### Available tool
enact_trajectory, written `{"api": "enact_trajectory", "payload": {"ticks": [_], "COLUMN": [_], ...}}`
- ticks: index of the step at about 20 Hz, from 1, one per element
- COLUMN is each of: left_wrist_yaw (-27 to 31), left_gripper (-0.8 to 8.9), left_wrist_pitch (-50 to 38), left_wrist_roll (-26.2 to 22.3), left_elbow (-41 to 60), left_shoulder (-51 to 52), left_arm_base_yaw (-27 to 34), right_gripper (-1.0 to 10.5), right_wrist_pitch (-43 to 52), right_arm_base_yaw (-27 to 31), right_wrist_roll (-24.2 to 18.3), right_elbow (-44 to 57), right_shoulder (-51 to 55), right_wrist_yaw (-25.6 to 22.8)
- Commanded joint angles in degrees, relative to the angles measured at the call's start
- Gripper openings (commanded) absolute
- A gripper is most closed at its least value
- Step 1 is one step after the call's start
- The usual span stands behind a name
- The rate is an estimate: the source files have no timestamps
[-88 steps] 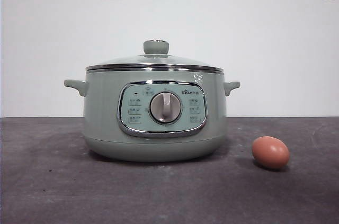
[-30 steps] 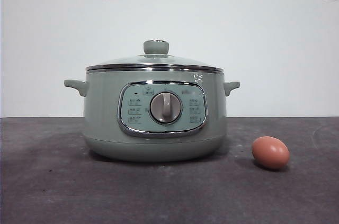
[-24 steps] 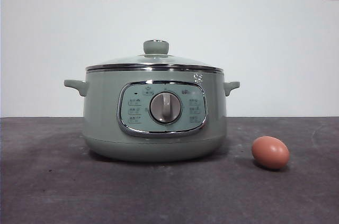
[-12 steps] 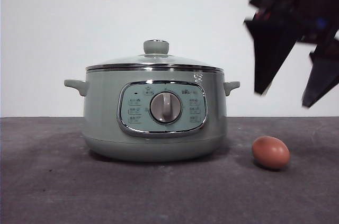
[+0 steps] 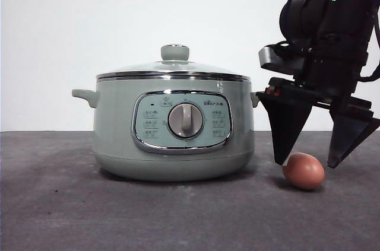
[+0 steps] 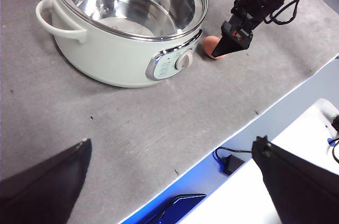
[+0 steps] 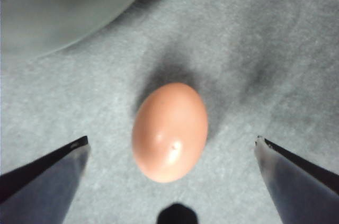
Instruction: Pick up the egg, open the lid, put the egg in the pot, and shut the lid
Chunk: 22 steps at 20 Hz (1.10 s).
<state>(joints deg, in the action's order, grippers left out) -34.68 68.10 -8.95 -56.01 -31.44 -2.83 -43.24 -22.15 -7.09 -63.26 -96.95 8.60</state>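
Pot [image 5: 173,129]: we saw it on the table [image 5: 71,215], lid [image 5: 173,70] seated, bare steel inside.
Egg [image 5: 303,170]: lay on the table just beside the pot, untouched.
Right gripper [image 5: 309,159]: we found its jaws wide, straddling the egg.
Left gripper [image 6: 169,181]: jaws wide, well apart from the pot.

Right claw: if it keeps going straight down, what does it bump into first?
Most likely the table. The right claw points down with its jaws open on either side of the egg, just above the table.
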Motion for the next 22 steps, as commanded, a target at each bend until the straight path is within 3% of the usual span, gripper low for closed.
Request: {"api": "enact_trajectory", "payload": {"ticks": [1, 2, 6, 11, 17, 22], "left_wrist_yaw": [0.09, 0.09, 0.11, 0.15, 0.17, -0.02], "left_gripper": [7.28, 7.28, 7.28, 7.28, 7.21, 7.19], "left_wrist_pitch": [-0.42, -0.42, -0.55, -1.38, -3.74, -9.51], "left_wrist_roll": [-0.07, -0.07, -0.07, -0.07, -0.07, 0.39], "left_elbow": [-0.09, -0.09, -0.09, -0.09, -0.09, -0.52], "left_shoulder": [0.07, 0.07, 0.07, 0.07, -1.70, -7.52], "left_arm_base_yaw": [-0.22, -0.20, -0.22, -0.20, -0.22, -0.92], "right_gripper": [4.9, 4.9, 3.0, -0.2, -0.2, -0.2], "right_wrist_pitch": [0.39, 0.57, 2.25, 0.63, -1.14, -7.34], "right_arm_base_yaw": [-0.15, -0.15, -0.59, -0.59, -0.52, -0.52], "right_wrist_roll": [0.17, 0.17, 0.76, 0.57, 1.68, 1.88], "right_elbow": [0.00, 0.00, 0.00, 0.00, -0.02, -0.02], "right_shoulder": [-1.70, -2.32, -2.75, -2.75, -0.15, 13.99], "right_wrist_yaw": [-0.11, -0.11, 0.09, 2.54, 2.78, -0.35]}}
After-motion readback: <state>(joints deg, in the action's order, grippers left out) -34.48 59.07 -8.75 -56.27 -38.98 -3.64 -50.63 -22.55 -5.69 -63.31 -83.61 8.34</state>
